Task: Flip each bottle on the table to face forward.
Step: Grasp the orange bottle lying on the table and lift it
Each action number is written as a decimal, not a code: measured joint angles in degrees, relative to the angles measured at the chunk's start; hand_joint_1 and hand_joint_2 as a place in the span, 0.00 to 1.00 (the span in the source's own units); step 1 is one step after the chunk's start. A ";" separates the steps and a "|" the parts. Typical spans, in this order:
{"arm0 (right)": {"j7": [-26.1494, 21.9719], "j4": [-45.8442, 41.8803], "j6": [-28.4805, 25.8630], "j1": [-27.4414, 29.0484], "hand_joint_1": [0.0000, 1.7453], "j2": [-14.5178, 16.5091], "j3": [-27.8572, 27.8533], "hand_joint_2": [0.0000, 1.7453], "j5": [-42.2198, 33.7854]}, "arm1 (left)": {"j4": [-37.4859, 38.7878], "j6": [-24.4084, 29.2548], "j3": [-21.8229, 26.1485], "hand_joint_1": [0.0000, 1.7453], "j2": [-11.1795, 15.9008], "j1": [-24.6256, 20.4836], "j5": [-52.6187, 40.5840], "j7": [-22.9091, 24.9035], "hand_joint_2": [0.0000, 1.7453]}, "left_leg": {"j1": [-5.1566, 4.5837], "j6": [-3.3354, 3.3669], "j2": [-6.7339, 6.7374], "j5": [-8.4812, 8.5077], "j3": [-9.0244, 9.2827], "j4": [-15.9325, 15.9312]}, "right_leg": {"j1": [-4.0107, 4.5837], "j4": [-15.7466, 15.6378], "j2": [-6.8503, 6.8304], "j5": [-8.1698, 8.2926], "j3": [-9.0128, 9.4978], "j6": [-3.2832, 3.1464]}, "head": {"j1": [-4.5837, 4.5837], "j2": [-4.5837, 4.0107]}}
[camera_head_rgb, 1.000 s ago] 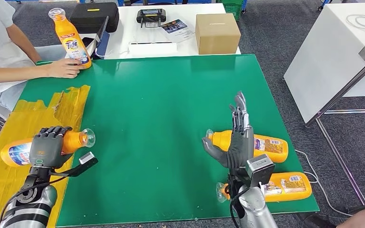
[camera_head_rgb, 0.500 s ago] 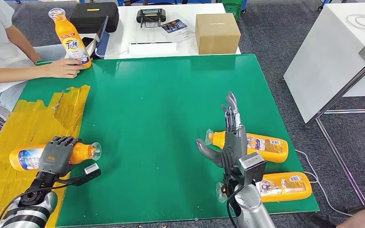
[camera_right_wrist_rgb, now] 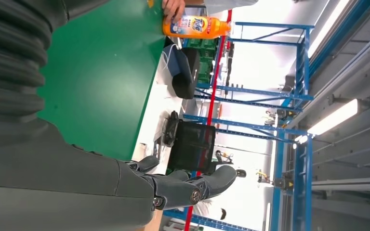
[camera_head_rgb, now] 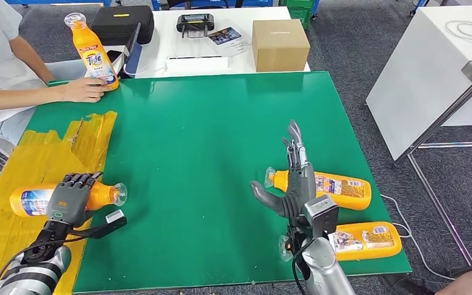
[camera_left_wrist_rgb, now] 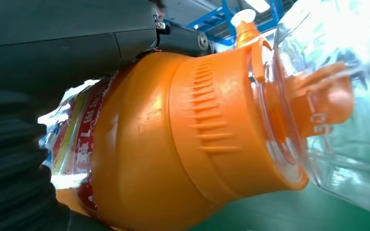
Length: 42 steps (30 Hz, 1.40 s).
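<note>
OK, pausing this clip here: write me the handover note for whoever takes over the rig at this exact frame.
Left hand: grips a lying orange bottle over the yellow tape, cap toward table centre.
Right hand: open, fingers straight, raised above the upper bottle on the right, not holding it.
A lower bottle lies near the front right edge of the green mat.
A person's hand holds an upright bottle at the far left corner.
Left to do: three bottles lie on their sides; none visibly finished.
</note>
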 joint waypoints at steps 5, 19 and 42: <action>0.12 0.48 0.00 -0.05 0.00 0.00 0.00 1.00 0.23 | 0.31 0.01 0.35 0.00 -0.03 -0.07 1.79 -0.53 1.00 | 0.00 0.00 0.01 0.00 0.02 0.00 | 0.00 0.00 0.00 0.00 0.02 0.00 | 0.01 0.00; 0.58 1.73 0.00 -0.52 0.00 -0.02 0.00 1.00 0.27 | 0.33 0.01 2.63 0.00 -1.01 0.08 5.23 -5.19 1.00 | -0.01 0.00 0.01 0.00 -0.03 0.00 | -0.01 0.00 -0.01 0.00 -0.01 0.00 | 0.01 0.00; 1.15 3.59 -1.32 -0.76 0.00 -0.65 -1.27 1.00 0.93 | -22.49 -0.08 12.62 0.00 -10.67 8.83 23.98 -20.63 1.00 | -0.01 0.00 0.03 -0.02 -0.13 0.02 | -0.01 -0.01 0.01 0.00 -0.18 0.00 | 0.00 0.00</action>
